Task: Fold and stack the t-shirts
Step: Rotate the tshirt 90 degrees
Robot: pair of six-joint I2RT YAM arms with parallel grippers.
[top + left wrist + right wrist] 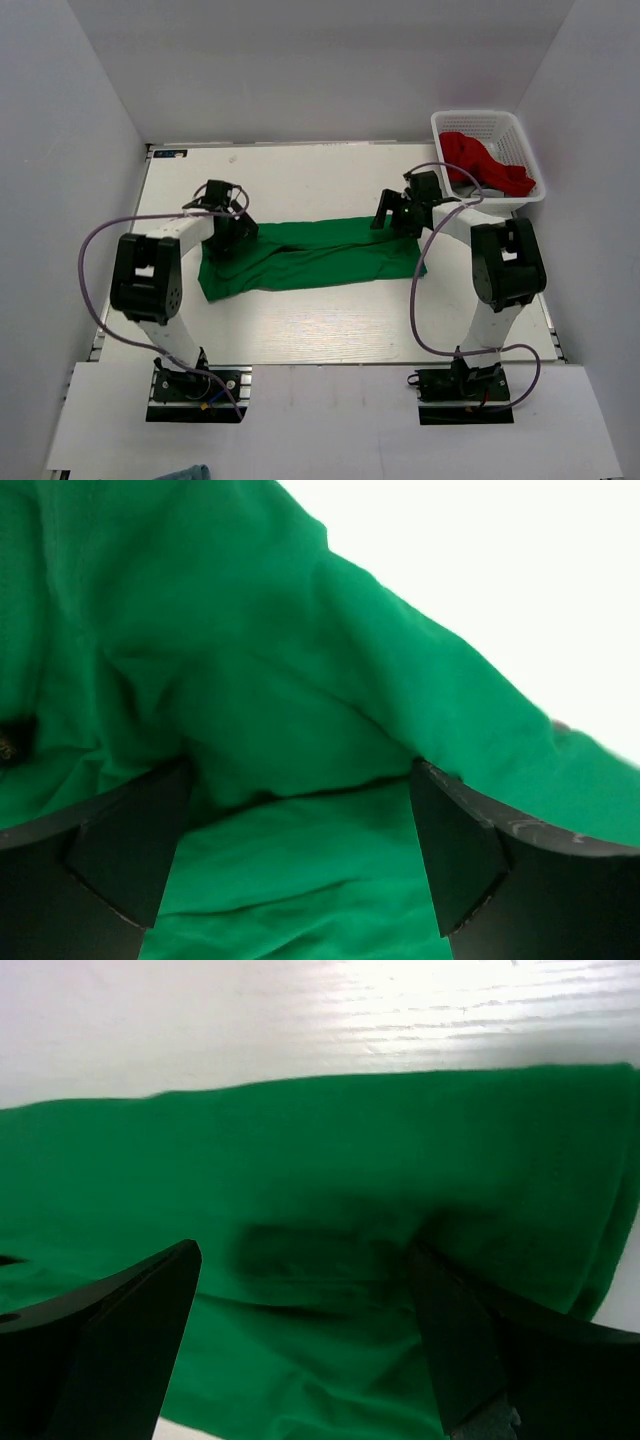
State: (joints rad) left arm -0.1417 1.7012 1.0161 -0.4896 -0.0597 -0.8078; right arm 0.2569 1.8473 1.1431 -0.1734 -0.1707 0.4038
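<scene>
Left tool [300, 780] and right tool [305, 1260] hang released over the green t-shirt [320, 255]; each should probably pinch a matching corner and fold evenly, keeping cloth flat on the surface [300, 335]

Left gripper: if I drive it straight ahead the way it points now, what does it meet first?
The green t-shirt. The left gripper points down at it with jaws open, and folded cloth fills the view between them. Depth is unclear, but nothing else shows in the way.
</scene>
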